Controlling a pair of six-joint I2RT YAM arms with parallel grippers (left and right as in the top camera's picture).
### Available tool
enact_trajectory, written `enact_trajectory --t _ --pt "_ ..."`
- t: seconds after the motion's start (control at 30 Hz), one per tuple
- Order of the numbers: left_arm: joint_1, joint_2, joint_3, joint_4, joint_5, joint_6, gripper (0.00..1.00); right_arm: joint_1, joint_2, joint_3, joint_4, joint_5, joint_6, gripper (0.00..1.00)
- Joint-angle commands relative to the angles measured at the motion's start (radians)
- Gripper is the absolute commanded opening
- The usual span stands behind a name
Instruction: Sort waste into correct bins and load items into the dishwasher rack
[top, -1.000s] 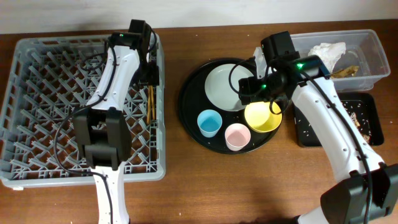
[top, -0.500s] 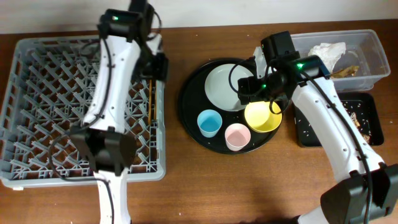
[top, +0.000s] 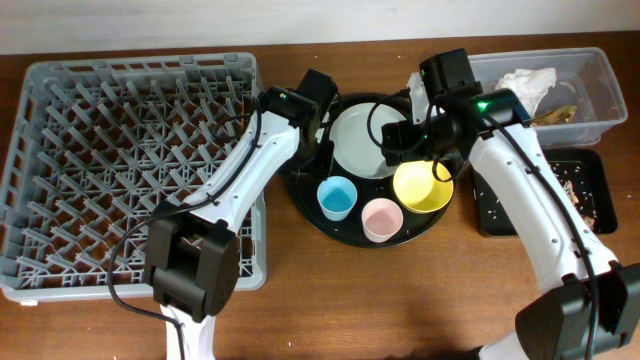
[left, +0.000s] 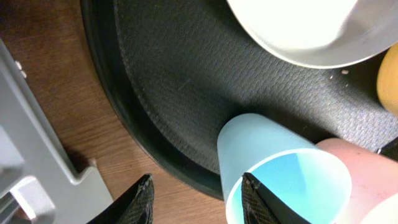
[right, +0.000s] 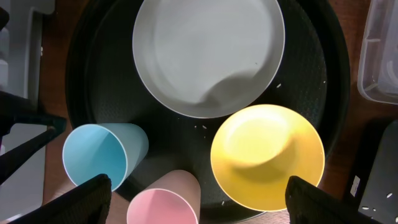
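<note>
At the far left of the bench (top: 330, 310) the grey rack (top: 100, 160) sits square, its pegs upright. My left arm reaches across the rack's right edge to the round tray (top: 335, 230). There my left claw (left: 198, 202) hangs over the tray's left rim, jaws partly apart with nothing between them but rim and wood. Its right-hand finger sits just beside the wall of the blue cup (left: 280, 168); I cannot tell whether the two touch. That cup stands upright, mouth up, at the front left of the tray. Behind it, toward the back, the white plate (top: 358, 140) lies flat. The pink cup (top: 381, 219) stands upright at the tray's front edge, just beside the blue cup, and the yellow bowl (top: 423, 188) sits to its right, close to the plate's rim. My right claw (right: 199, 198) hovers above the plate and bowl, jaws spread wide, gripping nothing. Right of the round tray, at the back, the clear tub (top: 605, 80) holds the crumpled napkin (top: 527, 82) and golden-brown scraps (top: 555, 115). In front of the tub lies the flat black tray (top: 608, 200), with beige crumbs (top: 578, 185) scattered inside it
</note>
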Motion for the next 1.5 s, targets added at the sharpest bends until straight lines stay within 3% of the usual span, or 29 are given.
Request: enact_trajectory --t 0.0,0.47,0.67,0.8,0.87,1.03,1.13,1.17,1.2,1.37,1.47 --pt "-0.008 -0.010 -0.008 0.014 0.028 -0.010 0.45 0.006 -0.004 0.018 0.000 0.001 -0.002 0.91" --pt "0.020 0.031 -0.007 0.004 0.037 0.103 0.39 0.006 -0.003 0.016 0.001 -0.076 -0.002 0.90" --pt "0.186 0.010 0.035 0.000 0.257 0.232 0.38 0.067 0.017 -0.048 0.058 -0.161 0.002 0.81" --pt "0.239 -0.040 0.064 0.003 0.272 0.260 0.39 0.152 0.107 -0.051 0.084 -0.156 0.009 0.66" --pt "0.259 -0.044 0.064 0.000 0.273 0.259 0.39 0.177 0.174 -0.051 0.095 -0.153 0.009 0.53" --pt "0.275 -0.044 0.064 0.002 0.272 0.259 0.39 0.177 0.274 -0.051 0.087 -0.153 0.009 0.43" --pt "0.275 -0.044 0.064 0.005 0.272 0.259 0.39 0.177 0.286 -0.051 0.091 -0.152 0.009 0.21" --pt "0.275 -0.044 0.064 0.005 0.272 0.259 0.39 0.177 0.286 -0.051 0.091 -0.151 0.009 0.08" --pt "0.276 -0.044 0.064 0.006 0.268 0.259 0.39 0.177 0.286 -0.051 0.091 -0.149 0.009 0.04" --pt "0.282 -0.044 0.064 0.005 0.290 0.259 0.39 0.173 0.275 -0.021 0.090 -0.221 0.008 0.04" --pt "0.341 -0.046 0.075 0.006 0.595 0.348 0.39 0.110 0.184 0.040 0.083 -0.430 -0.051 0.04"
